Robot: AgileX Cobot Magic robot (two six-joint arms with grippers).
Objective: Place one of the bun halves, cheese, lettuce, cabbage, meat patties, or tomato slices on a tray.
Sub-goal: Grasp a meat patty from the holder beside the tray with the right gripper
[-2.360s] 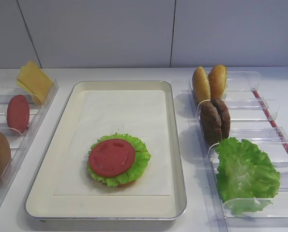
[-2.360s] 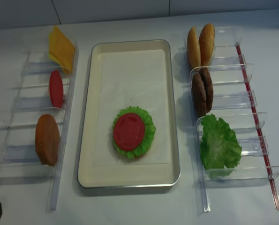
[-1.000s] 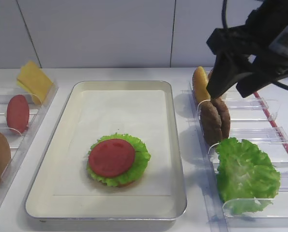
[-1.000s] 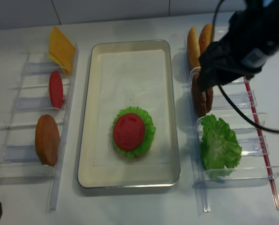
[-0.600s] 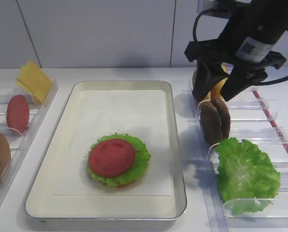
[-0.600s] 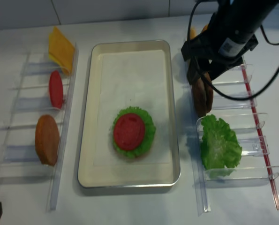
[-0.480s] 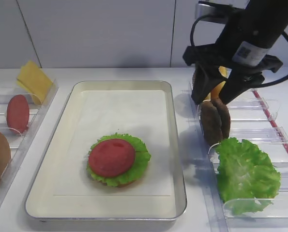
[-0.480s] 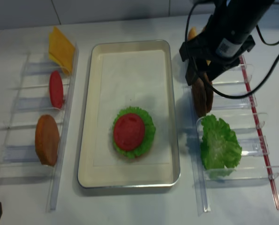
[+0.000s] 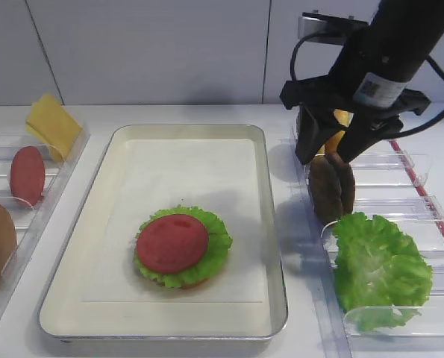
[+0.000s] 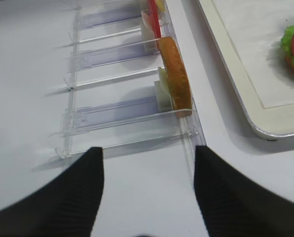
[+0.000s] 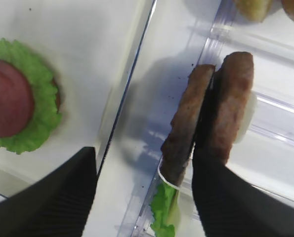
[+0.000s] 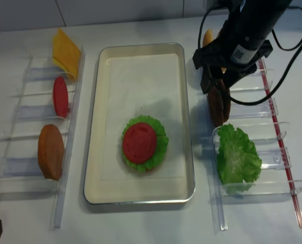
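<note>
Right gripper (image 9: pixel 331 149): jaws spread apart, hanging just above the meat patties (image 9: pixel 332 186), one finger to each side of the pair, gripping nothing (the wrist view shows both dark fingers clear of the discs).
Left gripper (image 10: pixel 147 197): jaws spread, holding nothing, well above the bare table near the left rack's front end.
Tray (image 9: pixel 274 246): paper-lined, between the two racks; it holds a stack of bun half, lettuce leaf (image 9: pixel 210 257) and tomato slice (image 9: pixel 172 242) on top, towards the near end.
Right rack (image 9: pixel 408 160): clear plastic with dividers. Far slot: bun halves (image 12: pixel 207 36), mostly hidden behind the arm. Middle slot: the two meat patties standing on edge, touching. Near slot: a large loose lettuce (image 9: pixel 378 268).
Left rack (image 12: pixel 34 112): far slot holds the cheese (image 9: pixel 51 123) leaning upright; next, a second tomato slice (image 9: pixel 27 175) on edge; nearest, a brown breaded patty (image 12: pixel 51 151) on edge.
</note>
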